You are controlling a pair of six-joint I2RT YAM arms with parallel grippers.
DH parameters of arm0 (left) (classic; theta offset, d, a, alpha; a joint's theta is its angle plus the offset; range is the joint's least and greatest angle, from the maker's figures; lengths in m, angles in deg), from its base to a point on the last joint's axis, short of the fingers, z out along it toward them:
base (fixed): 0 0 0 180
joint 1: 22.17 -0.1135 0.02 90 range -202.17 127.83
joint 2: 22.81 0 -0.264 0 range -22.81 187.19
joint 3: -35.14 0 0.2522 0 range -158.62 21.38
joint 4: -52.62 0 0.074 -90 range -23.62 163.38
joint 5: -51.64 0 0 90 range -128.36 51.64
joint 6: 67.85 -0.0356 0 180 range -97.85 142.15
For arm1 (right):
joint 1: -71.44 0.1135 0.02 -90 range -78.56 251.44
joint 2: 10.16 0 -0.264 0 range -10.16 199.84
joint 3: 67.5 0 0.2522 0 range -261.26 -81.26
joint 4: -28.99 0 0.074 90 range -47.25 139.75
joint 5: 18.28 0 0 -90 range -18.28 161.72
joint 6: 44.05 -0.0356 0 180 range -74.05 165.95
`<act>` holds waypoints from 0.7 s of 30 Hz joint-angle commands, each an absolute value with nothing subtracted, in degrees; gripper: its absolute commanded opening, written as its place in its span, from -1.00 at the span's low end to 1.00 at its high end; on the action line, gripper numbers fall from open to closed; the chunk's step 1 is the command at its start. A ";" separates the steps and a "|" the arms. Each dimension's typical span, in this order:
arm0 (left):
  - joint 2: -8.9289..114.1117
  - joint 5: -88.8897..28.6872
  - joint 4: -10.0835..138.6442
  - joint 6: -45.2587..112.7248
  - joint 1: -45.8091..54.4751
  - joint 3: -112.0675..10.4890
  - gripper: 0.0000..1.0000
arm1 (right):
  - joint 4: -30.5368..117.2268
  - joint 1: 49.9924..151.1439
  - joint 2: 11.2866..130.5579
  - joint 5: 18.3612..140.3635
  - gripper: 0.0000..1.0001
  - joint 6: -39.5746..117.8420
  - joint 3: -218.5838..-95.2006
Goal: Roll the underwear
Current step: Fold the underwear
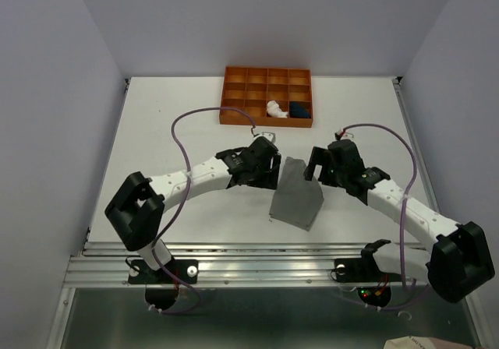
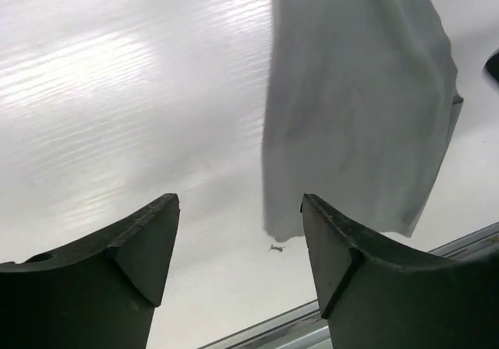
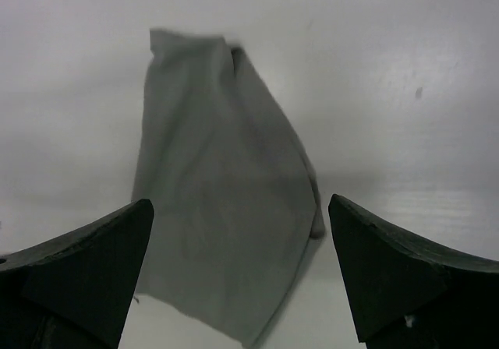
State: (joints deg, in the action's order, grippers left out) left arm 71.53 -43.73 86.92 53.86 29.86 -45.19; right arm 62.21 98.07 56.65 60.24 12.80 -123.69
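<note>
The plain grey cloth underwear [image 1: 298, 197] lies flat on the white surface [image 1: 171, 131], between the left claw [image 1: 270, 170] and the right claw [image 1: 315, 170]. Both claws have their jaws apart and hold nothing. Because the cloth is limp, an uneven pinch at its narrow far edge would likely skew the roll or let it spring loose.

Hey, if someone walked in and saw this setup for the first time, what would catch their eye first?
First, the grey underwear, lying flat in the middle of the white table, with the left gripper and the right gripper open on either side of its far end, holding nothing. Next, the orange tray at the far edge, with a white garment and a navy garment bundled in neighbouring compartments of its near row.
</note>
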 commanded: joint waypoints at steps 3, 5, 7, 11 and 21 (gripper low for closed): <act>62.10 -52.42 91.35 59.15 27.15 -39.27 0.98 | 71.66 98.16 50.49 81.55 1.00 13.51 -115.89; 59.63 -53.04 91.61 60.30 25.57 -37.17 0.98 | 72.98 98.86 50.22 86.04 1.00 14.31 -114.84; 57.36 -53.39 91.61 61.17 22.84 -34.97 0.98 | 72.03 99.65 50.13 87.35 1.00 13.87 -113.44; 52.87 -53.04 90.03 61.00 18.10 -31.19 0.98 | 68.51 100.70 52.85 88.86 1.00 12.47 -111.93; 49.52 -50.85 89.41 59.59 13.52 -29.51 0.98 | 59.45 106.86 64.63 87.54 1.00 9.13 -116.06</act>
State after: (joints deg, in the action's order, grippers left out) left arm 50.72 -51.49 90.18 60.11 14.06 -29.73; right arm 63.70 105.02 61.87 88.08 10.46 -114.69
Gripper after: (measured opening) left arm 0.986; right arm 0.998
